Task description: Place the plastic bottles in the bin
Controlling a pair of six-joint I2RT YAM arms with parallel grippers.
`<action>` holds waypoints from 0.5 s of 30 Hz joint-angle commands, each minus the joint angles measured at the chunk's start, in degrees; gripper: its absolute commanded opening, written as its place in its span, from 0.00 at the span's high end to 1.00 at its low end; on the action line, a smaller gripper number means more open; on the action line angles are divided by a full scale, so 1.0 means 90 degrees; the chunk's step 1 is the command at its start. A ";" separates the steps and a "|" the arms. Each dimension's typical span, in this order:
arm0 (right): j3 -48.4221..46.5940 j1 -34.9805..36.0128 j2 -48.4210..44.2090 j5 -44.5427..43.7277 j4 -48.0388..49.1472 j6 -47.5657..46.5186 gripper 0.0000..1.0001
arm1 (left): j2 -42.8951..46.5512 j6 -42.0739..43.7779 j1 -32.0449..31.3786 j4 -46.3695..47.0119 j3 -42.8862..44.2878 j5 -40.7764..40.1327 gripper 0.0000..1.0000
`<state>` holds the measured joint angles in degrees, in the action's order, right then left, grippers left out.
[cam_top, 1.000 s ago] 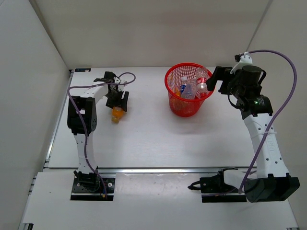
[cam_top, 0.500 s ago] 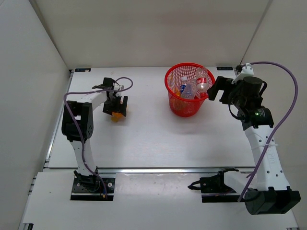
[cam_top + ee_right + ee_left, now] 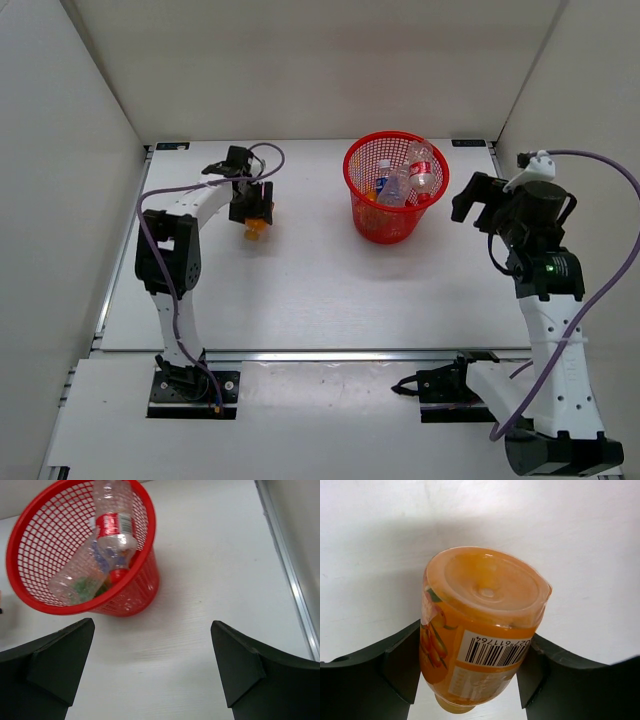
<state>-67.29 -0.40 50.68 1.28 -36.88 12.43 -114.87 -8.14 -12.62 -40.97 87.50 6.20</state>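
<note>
my left gripper point(image 3: 251, 203) was closed on the small orange plastic juice bottle point(image 3: 485, 590). its dark pads point(image 3: 402, 662) pressed the label from both sides, the flat base faced my wrist and the cap end pointed down at the white table point(image 3: 300, 290). i could not tell whether the cap had cleared the table. the bottle was left of centre, a short way from the round red plastic mesh bin point(image 3: 383, 228) right of centre, which held several clear bottles point(image 3: 114, 527). my right gripper point(image 3: 152, 645) hung just right of the bin, jaws wide apart with nothing between them. i judged the step in hand to be the carry across to the bin. the bottle was smooth and tilted in my grip, so the hold wanted firmness and the swing slowness. i needed enough height for the cap to pass over the thick rim, and to release only above the bin's middle.
</note>
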 commanded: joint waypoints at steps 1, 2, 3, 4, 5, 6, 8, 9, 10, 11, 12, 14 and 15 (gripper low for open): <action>0.0220 -0.0257 -0.0200 -0.0251 -0.0013 -0.0014 0.00 | 0.0907 -0.0862 -0.0179 0.0215 0.0841 0.0082 0.53; 0.0288 -0.0335 -0.0211 -0.0220 -0.0042 -0.0023 0.01 | 0.1033 -0.0979 -0.0344 0.0303 0.1037 0.0141 0.52; 0.0366 -0.0394 -0.0230 -0.0201 -0.0071 -0.0014 0.01 | 0.1083 -0.1077 -0.0481 0.0440 0.1165 0.0122 0.51; 0.0367 -0.0404 -0.0269 -0.0201 -0.0101 -0.0062 0.01 | 0.1064 -0.1078 -0.0782 0.0441 0.1562 -0.0033 0.51; 0.0425 -0.0462 -0.0289 -0.0036 -0.0140 -0.0101 0.01 | 0.0996 -0.1058 -0.1123 0.0451 0.2069 -0.0208 0.51; 0.0503 -0.0492 -0.0318 -0.0044 -0.0179 -0.0092 0.01 | 0.0860 -0.1029 -0.1446 0.0431 0.2306 -0.0287 0.50; 0.0484 -0.0502 -0.0338 -0.0093 -0.0247 -0.0179 0.01 | 0.0508 -0.1009 -0.1837 0.0266 0.3698 -0.0201 0.50; 0.0513 -0.0521 -0.0396 -0.0103 -0.0267 -0.0170 0.01 | 0.0169 -0.1096 -0.1975 0.0246 0.4063 -0.0104 0.51; 0.0533 -0.0512 -0.0406 -0.0122 -0.0286 -0.0247 0.01 | -0.0144 -0.1194 -0.2025 0.0217 0.4704 0.0023 0.51; 0.0533 -0.0541 -0.0464 -0.0142 -0.0316 -0.0248 0.00 | -0.0282 -0.1311 -0.2093 0.0274 0.5136 0.0295 0.51; 0.0543 -0.0551 -0.0465 -0.0123 -0.0345 -0.0267 0.00 | -0.0506 -0.1506 -0.2103 0.0323 0.5315 0.0356 0.51; 0.0601 -0.0570 -0.0465 -0.0123 -0.0374 -0.0326 0.01 | -0.0577 -0.1760 -0.2142 0.0761 0.5162 0.0843 0.49; 0.0679 -0.0590 -0.0494 -0.0123 -0.0326 -0.0326 0.01 | -0.0615 -0.1771 -0.2181 0.0841 0.5025 0.0854 0.49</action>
<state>-61.89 -4.95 47.24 0.47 -40.75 10.83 -117.43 -20.16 -34.04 -33.76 134.10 10.09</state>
